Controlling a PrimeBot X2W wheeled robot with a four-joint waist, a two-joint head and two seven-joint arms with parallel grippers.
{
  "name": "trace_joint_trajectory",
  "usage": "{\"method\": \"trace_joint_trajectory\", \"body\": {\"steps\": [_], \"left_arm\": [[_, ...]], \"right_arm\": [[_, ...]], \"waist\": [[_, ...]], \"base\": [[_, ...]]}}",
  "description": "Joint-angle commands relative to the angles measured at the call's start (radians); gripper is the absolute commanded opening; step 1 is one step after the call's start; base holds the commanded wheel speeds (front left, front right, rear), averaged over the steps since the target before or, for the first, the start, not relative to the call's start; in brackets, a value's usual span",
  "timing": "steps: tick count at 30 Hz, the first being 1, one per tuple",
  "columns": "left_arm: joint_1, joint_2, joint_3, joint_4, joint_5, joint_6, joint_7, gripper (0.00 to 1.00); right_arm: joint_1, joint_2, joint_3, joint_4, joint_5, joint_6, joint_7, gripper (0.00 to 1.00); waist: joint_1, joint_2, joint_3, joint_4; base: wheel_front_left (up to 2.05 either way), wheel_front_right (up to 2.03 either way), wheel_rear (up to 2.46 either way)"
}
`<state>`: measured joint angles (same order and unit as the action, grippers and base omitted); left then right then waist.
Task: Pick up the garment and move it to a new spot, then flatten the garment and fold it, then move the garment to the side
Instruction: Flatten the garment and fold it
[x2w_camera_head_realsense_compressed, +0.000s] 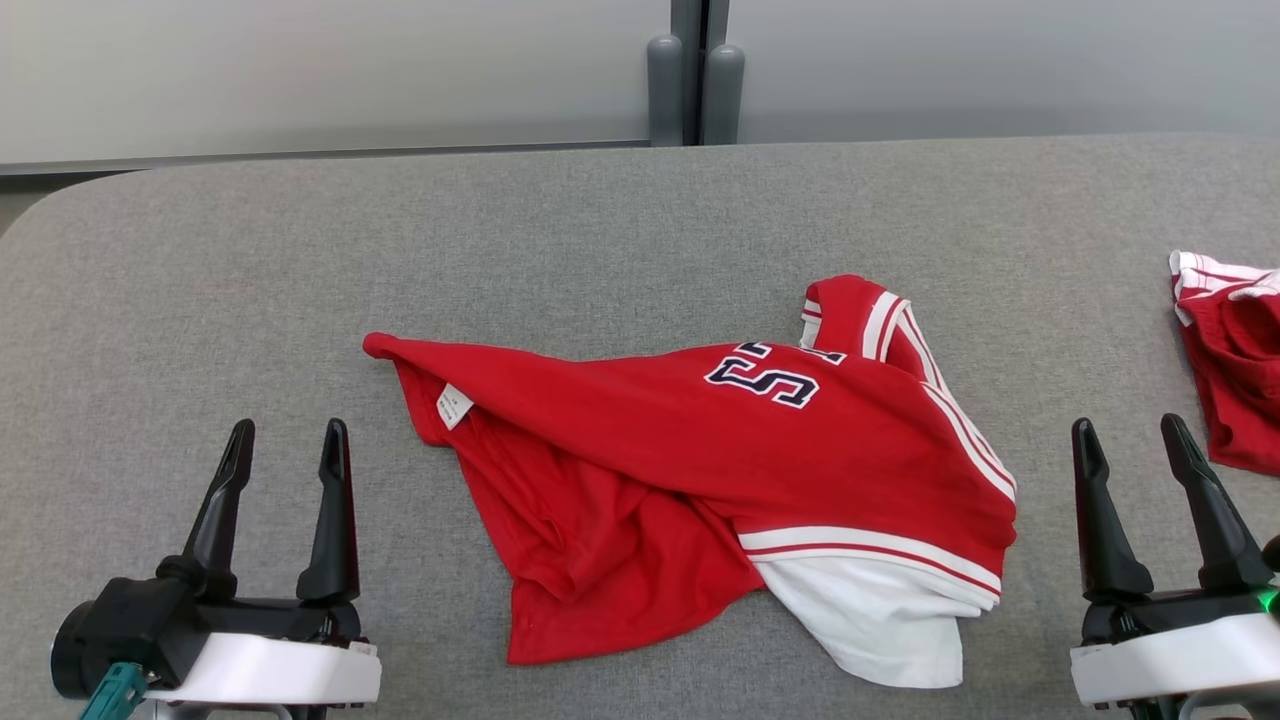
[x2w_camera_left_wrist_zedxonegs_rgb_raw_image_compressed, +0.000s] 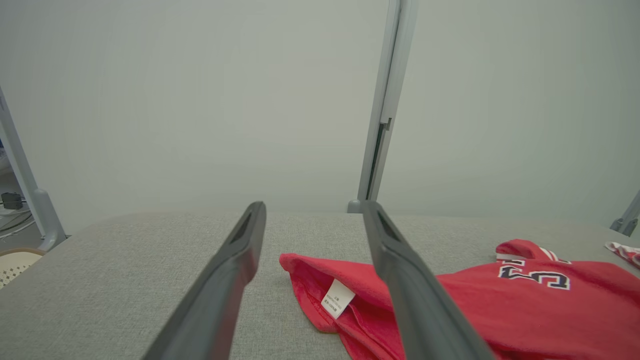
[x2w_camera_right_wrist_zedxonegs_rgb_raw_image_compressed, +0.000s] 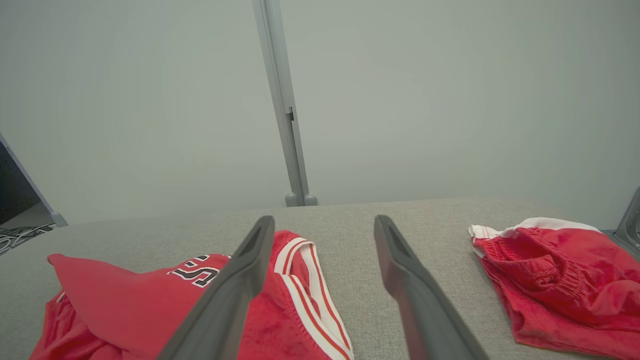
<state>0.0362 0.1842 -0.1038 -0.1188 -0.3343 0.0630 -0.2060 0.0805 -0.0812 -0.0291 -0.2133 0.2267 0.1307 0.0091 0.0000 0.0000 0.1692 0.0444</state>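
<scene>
On the grey table (x2w_camera_head_realsense_compressed: 300, 250), centre, we see the red garment (x2w_camera_head_realsense_compressed: 700, 470) crumpled, well off every edge. Left gripper (x2w_camera_head_realsense_compressed: 289, 428) & right gripper (x2w_camera_head_realsense_compressed: 1127, 423) flank it, fingers wide, holding nothing. Open room to our left; another red piece (x2w_camera_head_realsense_compressed: 1235, 360) crowds the rt edge.

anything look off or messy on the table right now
The red jersey lies crumpled on the grey table, folded over itself, care tag and white panel showing. A second red garment sits bunched at its right edge.
</scene>
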Motion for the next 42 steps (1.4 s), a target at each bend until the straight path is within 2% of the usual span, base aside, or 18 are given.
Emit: {"method": "trace_joint_trajectory", "body": {"steps": [1,7,13,14,15,18,25,26,27,28,34,42], "left_arm": [[-0.009,0.007,0.000,-0.006,-0.002,0.005,-0.001,1.00],[-0.055,0.013,-0.015,0.015,-0.012,-0.012,0.017,1.00],[-0.217,0.006,-0.046,0.142,-0.057,-0.075,0.058,1.00],[-0.217,0.006,-0.046,0.142,-0.057,-0.075,0.058,1.00],[-0.276,0.001,-0.052,0.227,-0.077,-0.095,0.083,1.00],[-0.365,-0.005,-0.044,0.368,-0.115,-0.117,0.109,1.00],[-0.489,-0.019,-0.009,0.647,-0.190,-0.138,0.137,1.00],[-0.502,-0.021,-0.003,0.679,-0.206,-0.144,0.146,0.72],[-0.514,-0.024,-0.001,0.699,-0.217,-0.153,0.143,0.31],[-0.526,-0.023,0.001,0.720,-0.224,-0.157,0.139,0.00],[-0.579,0.005,-0.013,0.757,-0.227,-0.178,0.081,0.00],[-0.644,0.046,-0.036,0.631,-0.193,-0.186,0.005,0.00]], "right_arm": [[-0.010,0.001,-0.003,-0.005,-0.001,0.000,0.001,1.00],[-0.024,0.003,-0.008,-0.015,-0.009,0.000,0.005,1.00],[-0.063,0.008,0.014,-0.027,-0.012,0.000,0.005,1.00],[-0.063,0.008,0.014,-0.027,-0.012,0.000,0.005,1.00],[-0.078,0.010,0.027,-0.024,-0.013,0.000,0.000,1.00],[-0.096,0.013,0.030,-0.018,-0.012,0.000,-0.007,1.00],[-0.105,0.019,0.020,-0.001,-0.001,0.000,-0.025,1.00],[-0.107,0.019,0.021,0.001,0.000,0.000,-0.028,1.00],[-0.108,0.020,0.020,0.003,0.001,0.000,-0.030,1.00],[-0.109,0.021,0.019,0.005,0.002,0.000,-0.033,1.00],[-0.117,0.024,0.014,0.016,0.009,0.000,-0.046,1.00],[-0.118,0.027,0.003,0.023,0.009,0.000,-0.054,1.00]], "waist": [[0.0000,0.0000,0.003,0.001],[0.0000,0.0000,0.027,0.006],[0.0000,0.0000,0.090,-0.014],[0.0000,0.0000,0.090,-0.014],[0.0000,0.0000,0.109,-0.028],[0.0000,0.0000,0.138,-0.046],[0.0000,0.0000,0.161,-0.073],[0.0000,0.0000,0.163,-0.077],[0.0000,0.0000,0.165,-0.079],[0.0000,0.0000,0.166,-0.081],[0.0000,0.0000,0.168,-0.085],[0.0000,0.0000,0.155,-0.078]], "base": [[0.00,0.00,0.00],[0.00,0.00,0.00],[0.00,0.00,0.00],[0.00,0.00,0.00],[0.00,0.00,0.00],[0.00,0.00,0.00],[0.00,0.00,0.00],[0.00,0.00,0.00],[0.00,0.00,0.00],[0.00,0.00,0.00],[0.00,0.00,0.00],[0.00,0.00,0.00]]}}
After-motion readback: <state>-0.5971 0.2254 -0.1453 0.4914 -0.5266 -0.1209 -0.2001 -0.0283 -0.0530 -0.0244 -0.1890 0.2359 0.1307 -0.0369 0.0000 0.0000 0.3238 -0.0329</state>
